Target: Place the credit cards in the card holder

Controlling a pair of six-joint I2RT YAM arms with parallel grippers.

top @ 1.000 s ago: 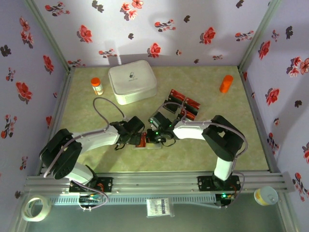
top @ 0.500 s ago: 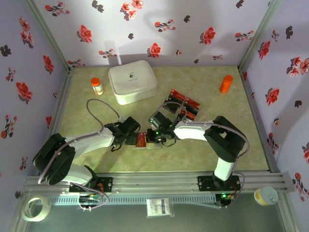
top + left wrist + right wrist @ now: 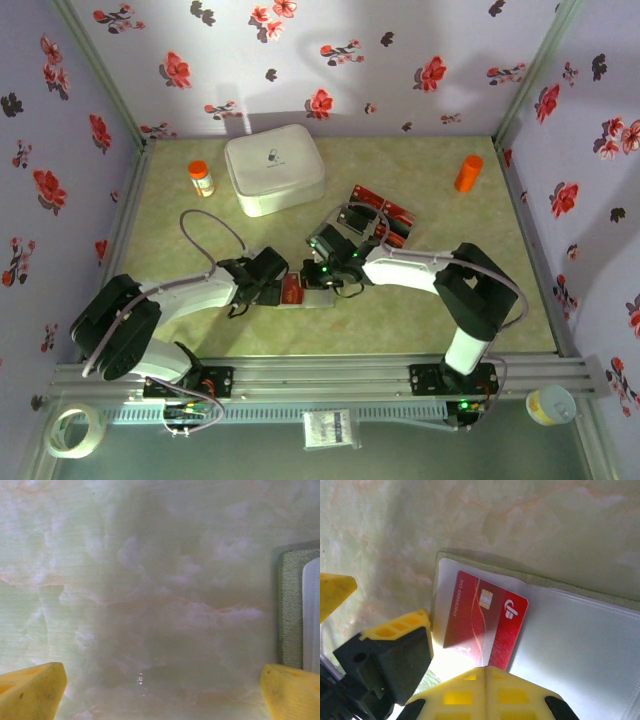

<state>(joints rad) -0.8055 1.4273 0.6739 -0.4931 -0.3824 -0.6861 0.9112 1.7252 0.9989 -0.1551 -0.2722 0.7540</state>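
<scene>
Left end effector (image 3: 160, 695) hangs low over the bare bench (image 3: 150, 580), its yellow fingers (image 3: 30, 692) spread wide with nothing between them. Just beside its right-hand finger lies the card holder (image 3: 290, 610), showing an olive-green edge and a pale inner sheet.

Opposite it, the right end effector (image 3: 485, 672) is closed, its two yellow tips pressed together with no object visible in the pinch. It sits at the near edge of a red card (image 3: 487, 622); whether the tips touch the card cannot be told. That card lies flat on the holder's pale inner sheet, close to a corner of the holder, with its chip and logo facing up.

From above, the two end effectors face each other across the holder, with the red card between them. Farther out, beyond the right end effector, the other credit cards (image 3: 380, 215), red and black, lie clustered on the bench. Beyond the left end effector sits a white rounded box (image 3: 273, 168), with a small orange-capped bottle (image 3: 201, 178) to its left. An orange container (image 3: 468, 172) stands well off to the right, near the wall.
</scene>
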